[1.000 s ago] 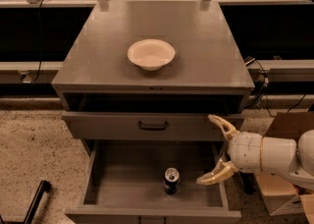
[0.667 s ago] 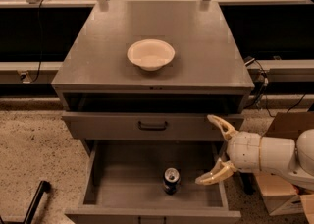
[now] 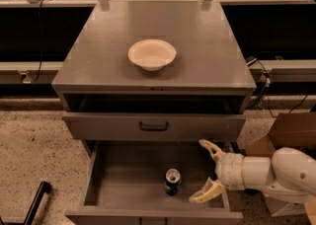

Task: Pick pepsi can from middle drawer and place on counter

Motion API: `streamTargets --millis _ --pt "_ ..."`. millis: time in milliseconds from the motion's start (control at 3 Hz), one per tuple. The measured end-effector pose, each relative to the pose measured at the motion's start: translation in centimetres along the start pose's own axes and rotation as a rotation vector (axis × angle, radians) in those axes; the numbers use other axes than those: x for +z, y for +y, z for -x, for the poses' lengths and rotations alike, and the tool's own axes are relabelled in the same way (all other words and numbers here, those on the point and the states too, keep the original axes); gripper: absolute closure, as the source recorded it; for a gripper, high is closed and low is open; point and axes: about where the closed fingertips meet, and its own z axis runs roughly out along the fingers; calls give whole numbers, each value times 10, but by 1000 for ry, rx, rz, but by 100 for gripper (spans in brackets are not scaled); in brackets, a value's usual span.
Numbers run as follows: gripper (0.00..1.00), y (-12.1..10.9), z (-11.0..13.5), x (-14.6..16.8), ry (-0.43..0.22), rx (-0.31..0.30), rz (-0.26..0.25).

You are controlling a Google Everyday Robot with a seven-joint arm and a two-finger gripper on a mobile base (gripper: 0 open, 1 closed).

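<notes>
The pepsi can (image 3: 172, 181) stands upright on the flat grey floor of the pulled-out middle drawer (image 3: 128, 179), right of its centre, silver top up. My gripper (image 3: 205, 172) is open, its two cream fingers spread wide, just right of the can and above the drawer's right part, holding nothing. The counter (image 3: 197, 36) is the broad grey cabinet top above.
A white bowl (image 3: 152, 54) sits mid-counter. A grey drawer front with a dark handle (image 3: 153, 126) hangs just above the open drawer. A cardboard box (image 3: 291, 135) stands right of the cabinet. A black leg (image 3: 34, 204) is at lower left on speckled floor.
The gripper has shifted slightly left toward the can; the can and drawer have not moved.
</notes>
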Motion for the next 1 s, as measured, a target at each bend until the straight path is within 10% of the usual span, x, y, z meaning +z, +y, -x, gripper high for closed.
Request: streamTargets --millis 1000 --pt "0 -1 -77 82 -10 97 -5"
